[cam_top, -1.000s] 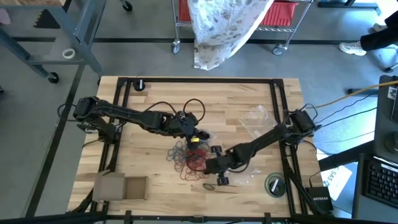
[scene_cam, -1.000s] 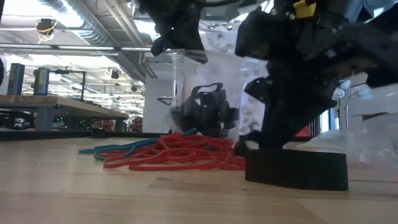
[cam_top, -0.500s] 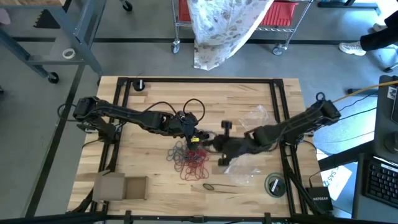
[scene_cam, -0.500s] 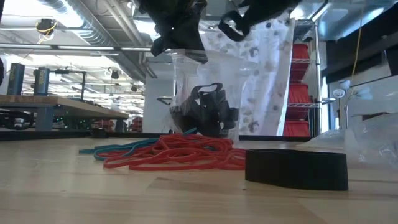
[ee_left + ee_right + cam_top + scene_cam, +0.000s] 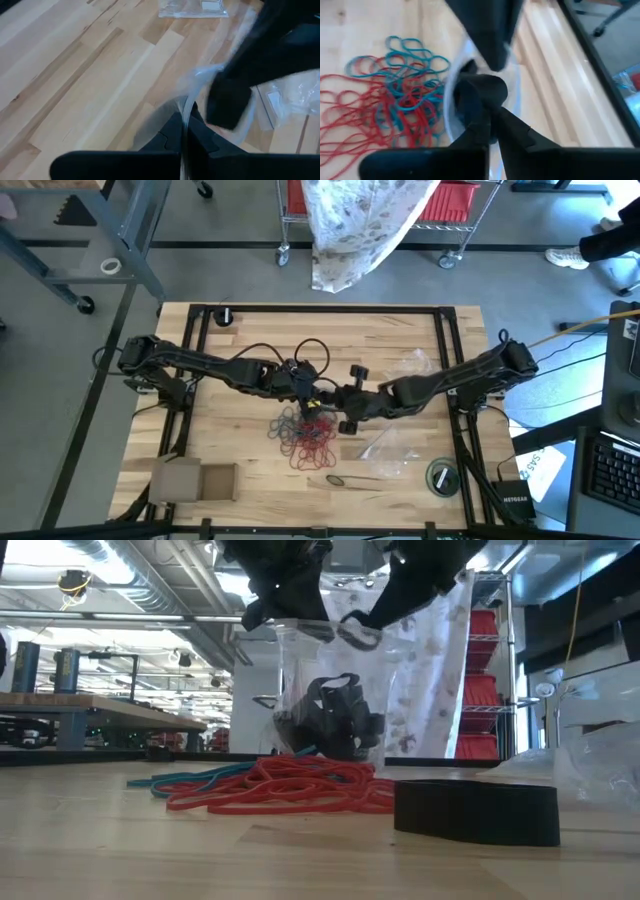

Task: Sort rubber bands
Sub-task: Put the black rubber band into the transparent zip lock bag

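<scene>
A pile of red and teal rubber bands (image 5: 305,438) lies mid-table, also in the low view (image 5: 270,785) and the right wrist view (image 5: 385,105). One dark band (image 5: 335,480) lies alone nearer the front edge. My left gripper (image 5: 308,392) is shut on a clear plastic bag (image 5: 330,690) that hangs above the pile's far side with dark bands (image 5: 330,720) in its bottom. My right gripper (image 5: 487,100) has its fingers together, tips at the bag's open mouth (image 5: 449,95). A dark band is held between them. My left gripper pinches the bag's top edge (image 5: 187,102) between its two fingers, slanting down from the table's left. The bag hangs below the fingers, its mouth open. My right gripper's tips reach the bag's mouth from the right, slanting down; whether they touch the bag I cannot tell.
More clear bags lie at the far right (image 5: 405,370) and the near right (image 5: 385,450). A round roll (image 5: 441,477) sits near the front right corner, a cardboard box (image 5: 195,480) at the front left. A black metal frame (image 5: 445,340) borders the table.
My right gripper has risen from the table beside the pile's near right side, swung toward the far side and tipped up less steeply, ending at the mouth of the hanging bag. The bag and the pile have stayed where they were.
</scene>
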